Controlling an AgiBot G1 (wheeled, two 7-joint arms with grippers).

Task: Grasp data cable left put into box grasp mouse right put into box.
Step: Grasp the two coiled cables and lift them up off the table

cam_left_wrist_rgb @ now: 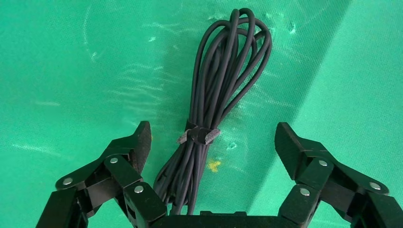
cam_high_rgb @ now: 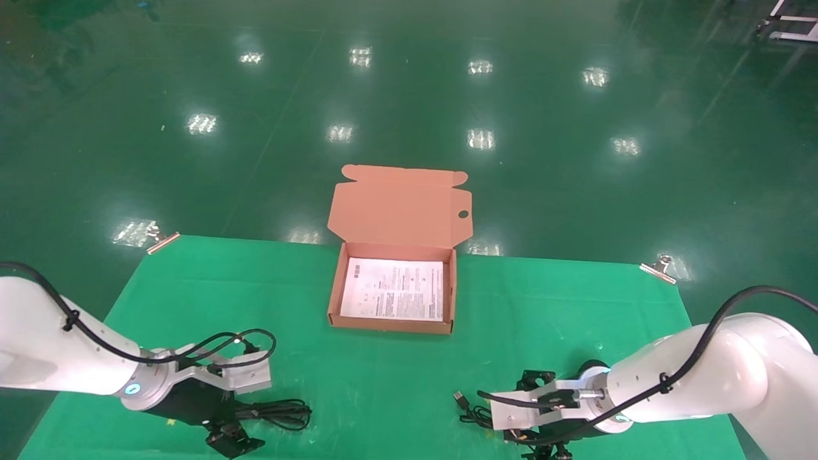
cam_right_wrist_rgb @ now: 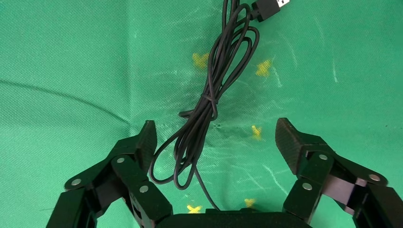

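Note:
The data cable (cam_high_rgb: 281, 412) lies bundled on the green cloth at the front left; in the left wrist view (cam_left_wrist_rgb: 223, 80) a grey strap ties its middle. My left gripper (cam_high_rgb: 252, 412) is open and low over the cable's middle, with one finger on each side (cam_left_wrist_rgb: 214, 142). My right gripper (cam_high_rgb: 521, 418) is open at the front right over the mouse's thin cord (cam_right_wrist_rgb: 209, 104), whose USB plug (cam_right_wrist_rgb: 268, 7) points away and also shows in the head view (cam_high_rgb: 459, 399). The mouse itself is hidden by my right wrist. The box (cam_high_rgb: 390, 322) stands open at the table's middle back.
A printed sheet (cam_high_rgb: 394, 289) lies flat in the box, whose lid (cam_high_rgb: 399, 204) leans back. Metal clips (cam_high_rgb: 163, 241) (cam_high_rgb: 658, 268) hold the cloth at the far corners. Yellow crosses (cam_right_wrist_rgb: 263, 67) mark the cloth. Green floor lies beyond.

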